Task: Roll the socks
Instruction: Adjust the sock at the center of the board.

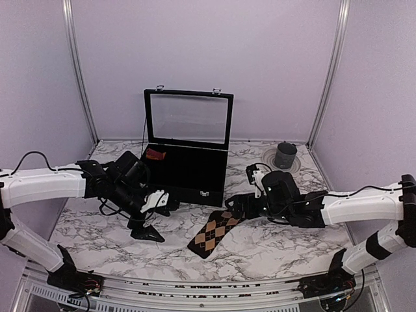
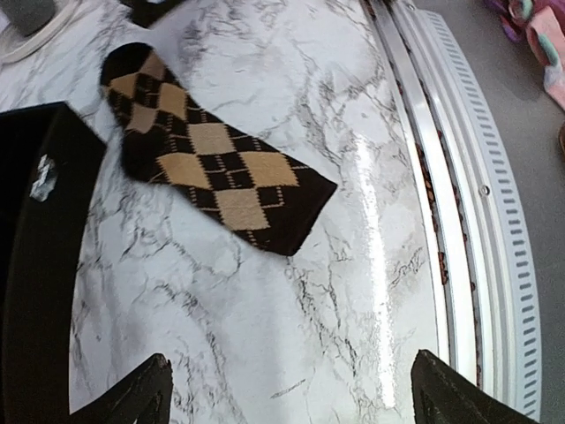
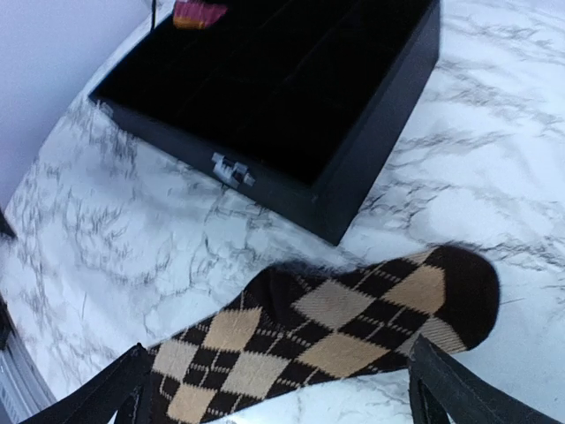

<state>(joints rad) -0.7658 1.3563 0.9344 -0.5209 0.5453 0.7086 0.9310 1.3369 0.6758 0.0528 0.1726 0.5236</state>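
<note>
Both tools have their fingers spread wide and grip nothing. From the top camera, the left tool (image 1: 156,218) hangs low over the white, grey-veined marble bench (image 1: 279,250), near the front left corner of the rectangular black box (image 1: 195,188), whose glass-paned lid (image 1: 188,117) stands raised. The right tool (image 1: 229,209) reaches in from the right, at the upper end of the dark brown-black fabric argyle sock with tan diamonds (image 1: 214,233). That sock lies flat on the bench just in front of the box. The soft magenta-red sock with orange stripes (image 1: 155,155) sits inside the box, in its back left corner. A dark cylindrical cup (image 1: 285,155) stands at the back right.

In the left wrist view, the left tool (image 2: 291,397) has only bare bench (image 2: 265,336) between its black fingertips (image 2: 132,393). The argyle sock (image 2: 212,168) lies well ahead of them, the box (image 2: 35,265) to its left and a metal rail (image 2: 459,221) to its right.

In the right wrist view, the right tool (image 3: 282,397) straddles the argyle sock (image 3: 335,327), fingertips (image 3: 459,393) well apart and not clamped on it. The box (image 3: 353,177) lies beyond, with the magenta-red sock (image 3: 199,13) in its far corner.
</note>
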